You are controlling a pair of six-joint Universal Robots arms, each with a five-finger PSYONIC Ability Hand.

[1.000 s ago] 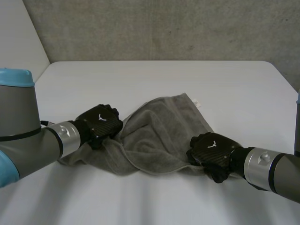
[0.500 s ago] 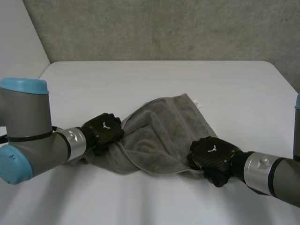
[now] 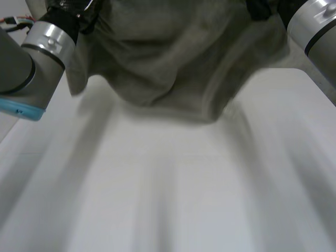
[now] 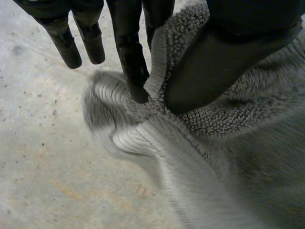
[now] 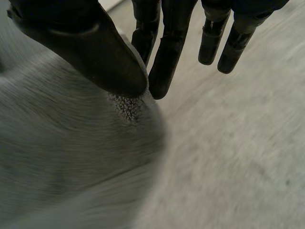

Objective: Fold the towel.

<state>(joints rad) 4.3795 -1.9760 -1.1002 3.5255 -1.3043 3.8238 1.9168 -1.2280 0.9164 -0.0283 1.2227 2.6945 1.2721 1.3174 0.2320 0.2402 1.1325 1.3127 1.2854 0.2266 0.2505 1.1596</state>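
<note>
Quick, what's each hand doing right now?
Left hand: shut on the grey terry towel, its edge pinched between thumb and finger.
Right hand: shut on the same towel, pinched under its thumb.

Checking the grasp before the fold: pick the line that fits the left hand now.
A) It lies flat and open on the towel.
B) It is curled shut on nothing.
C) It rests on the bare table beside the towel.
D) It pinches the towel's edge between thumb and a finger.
D: in the left wrist view the left hand has the hemmed edge of the towel squeezed between its thumb and a finger.
</note>
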